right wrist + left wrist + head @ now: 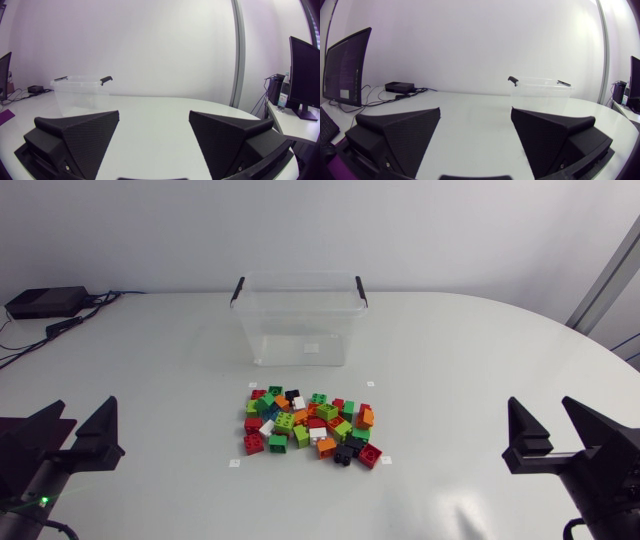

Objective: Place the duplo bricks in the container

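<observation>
From above, the left tool (80,420) and the right tool (542,420) sit low at opposite sides of the desk (470,360). Both are released, fingers spread wide and nothing between them. The duplo bricks (310,427) lie in one loose heap about midway between the two tools and a little ahead of them, well apart from either. The clear container (299,320) stands upright beyond the heap, lid off and mouth open, with no brick inside that I can see. The layout looks like a deliberate start: heap within reach of either arm, bin just behind it for a short carry.

From the left wrist, the left tool (476,112) shows its two wedge fingers parted over bare desk. The container (542,89) is ahead and off toward the inner finger's side; the bricks are not visible here.

From the right wrist, the right tool (154,114) is likewise spread and holding nothing. The container (80,90) is ahead, again toward the inner side; no bricks show.
</observation>
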Controlling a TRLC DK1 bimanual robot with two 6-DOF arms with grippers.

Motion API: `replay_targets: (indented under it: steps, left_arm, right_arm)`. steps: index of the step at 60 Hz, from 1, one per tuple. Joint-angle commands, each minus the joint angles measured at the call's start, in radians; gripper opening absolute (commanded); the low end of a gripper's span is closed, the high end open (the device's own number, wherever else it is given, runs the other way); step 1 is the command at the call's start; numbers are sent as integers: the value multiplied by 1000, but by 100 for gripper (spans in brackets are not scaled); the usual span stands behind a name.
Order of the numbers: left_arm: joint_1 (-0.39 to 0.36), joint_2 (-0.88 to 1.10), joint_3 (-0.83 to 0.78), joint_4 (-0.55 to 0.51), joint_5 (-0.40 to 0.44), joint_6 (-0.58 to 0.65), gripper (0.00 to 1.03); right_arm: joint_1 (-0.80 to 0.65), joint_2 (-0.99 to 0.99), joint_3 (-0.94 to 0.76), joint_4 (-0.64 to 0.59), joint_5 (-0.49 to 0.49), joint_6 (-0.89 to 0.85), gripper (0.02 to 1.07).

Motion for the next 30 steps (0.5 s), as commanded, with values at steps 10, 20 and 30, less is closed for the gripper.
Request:
replay_targets:
  steps: [10,20,30]
  left_arm:
    - [-7,-8,-22,7,-5,-23,99]
    - [-7,-10,-22,9,-5,-21,99]
    - [-11,-10,19,-26,-3,-16,99]
  right_arm:
    - [-2,-7,-22,1,1,3,103]
    - [-1,-7,-23,2,1,2,103]
    - [7,-7,-18,30,-1,0,103]
